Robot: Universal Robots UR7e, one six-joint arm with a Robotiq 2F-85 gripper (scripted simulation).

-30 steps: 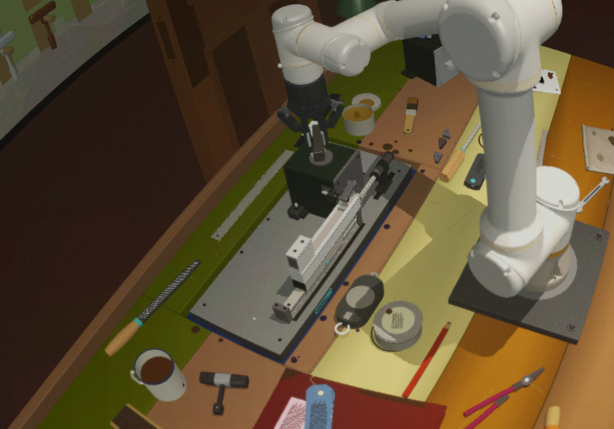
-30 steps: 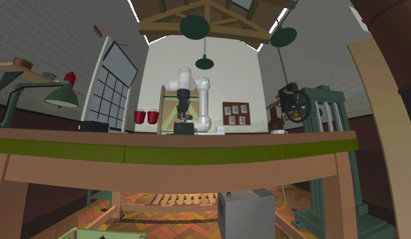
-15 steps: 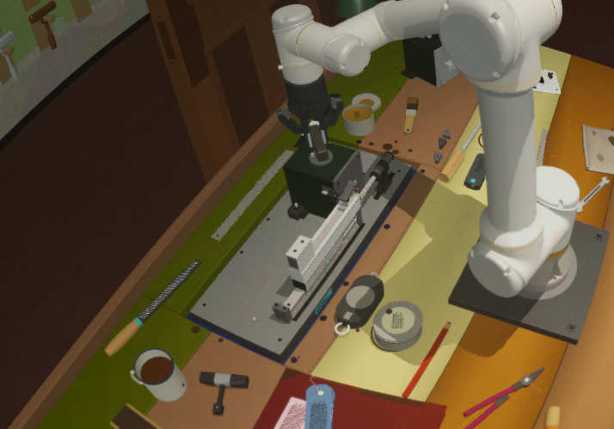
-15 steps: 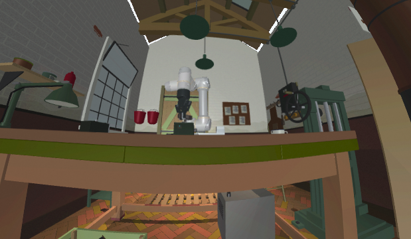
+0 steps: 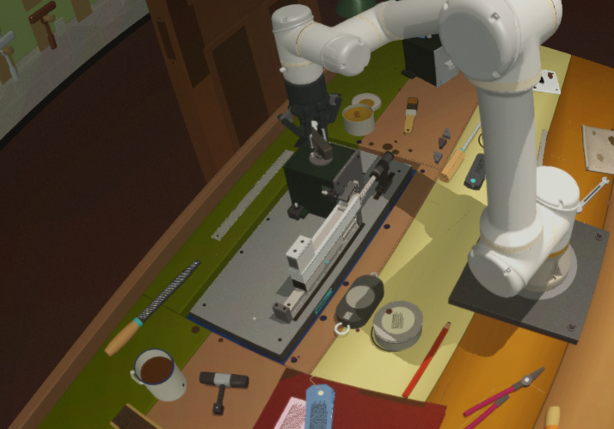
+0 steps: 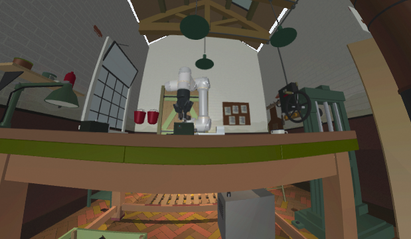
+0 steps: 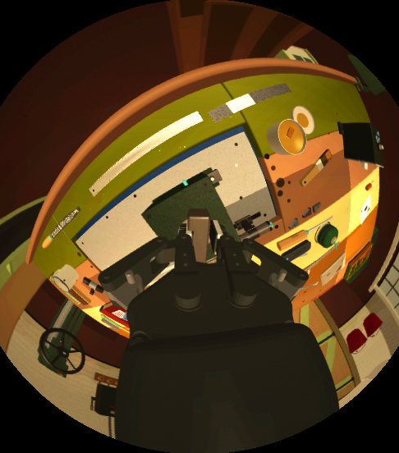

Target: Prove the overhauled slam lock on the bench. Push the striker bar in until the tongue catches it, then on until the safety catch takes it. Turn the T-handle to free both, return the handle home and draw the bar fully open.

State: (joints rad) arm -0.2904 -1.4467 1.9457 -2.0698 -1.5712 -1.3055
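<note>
The T-handle (image 5: 320,149) (image 7: 199,230) stands on top of the dark lock body (image 5: 317,176) at the far end of the grey base plate (image 5: 292,256). My gripper (image 5: 316,139) (image 7: 201,249) (image 6: 183,114) comes straight down on the handle and its fingers are closed on the handle's crossbar. The pale striker bar (image 5: 325,238) lies along the rail with its far end inside the lock body. A spring rod (image 5: 372,181) runs to the right of the lock.
The bench's raised wooden edge (image 5: 149,261) runs left of the plate, with a steel rule (image 5: 253,194) and a file (image 5: 153,305) beside it. An open tin (image 5: 358,118), brush (image 5: 410,114), screwdriver (image 5: 459,159), tape reel (image 5: 397,324) and mug (image 5: 158,374) lie around.
</note>
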